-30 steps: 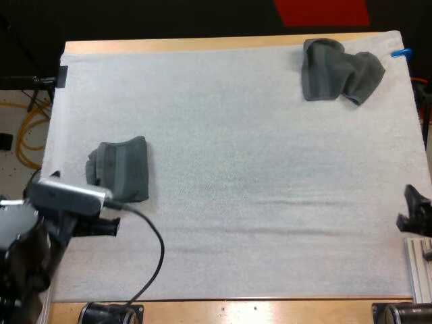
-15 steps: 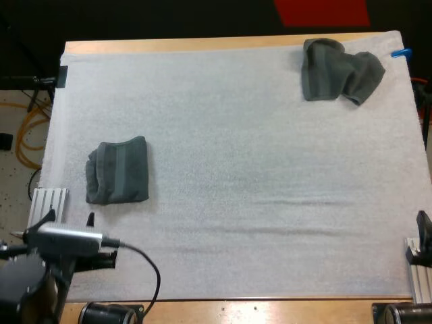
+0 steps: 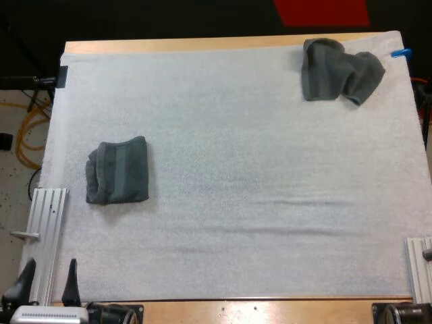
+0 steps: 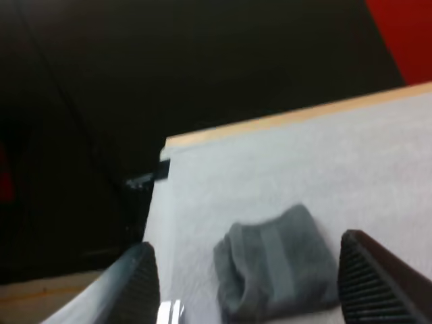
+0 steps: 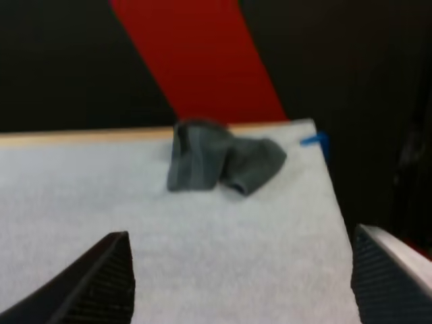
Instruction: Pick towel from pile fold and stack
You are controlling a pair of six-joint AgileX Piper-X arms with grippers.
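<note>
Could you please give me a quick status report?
Left gripper open, right gripper open, both empty. Folded towel on mat's left; crumpled towel at far right corner. No obstructions.

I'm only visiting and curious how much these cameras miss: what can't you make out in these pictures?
- The folded towel: in the high view its top layer hides how many layers lie beneath, and whether it is one towel or several.
- The crumpled towel: in the high and right wrist views its own bunched cloth hides the inner folds and underside.
- The left gripper: most of what is behind its fingers is cut off by the high view's lower edge.
</note>
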